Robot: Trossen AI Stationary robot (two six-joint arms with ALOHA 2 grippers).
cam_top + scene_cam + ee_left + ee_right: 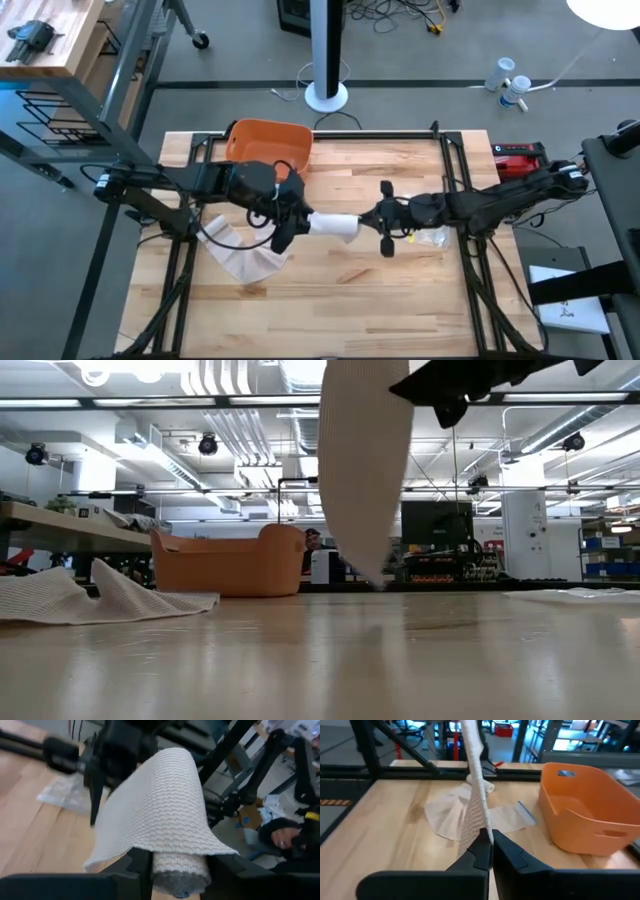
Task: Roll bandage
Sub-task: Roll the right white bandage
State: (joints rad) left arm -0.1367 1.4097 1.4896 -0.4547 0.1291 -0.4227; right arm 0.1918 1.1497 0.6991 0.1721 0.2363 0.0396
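The white woven elastic bandage [333, 225] is suspended above the middle of the light wooden tabletop [400, 290], stretched between both arms. The left tool [172, 870] is clamped on the rolled end of the bandage. The right tool [487, 845] is closed narrow on the bandage's flat strip. Loose bandage fabric [245, 262] lies on the tabletop near the left arm. An orange plastic bin [268, 142] stands at the far edge

Wood table [330, 290] w/ orange bin [268, 141], loose bandage [245, 262], plastic wrapper [430, 238].
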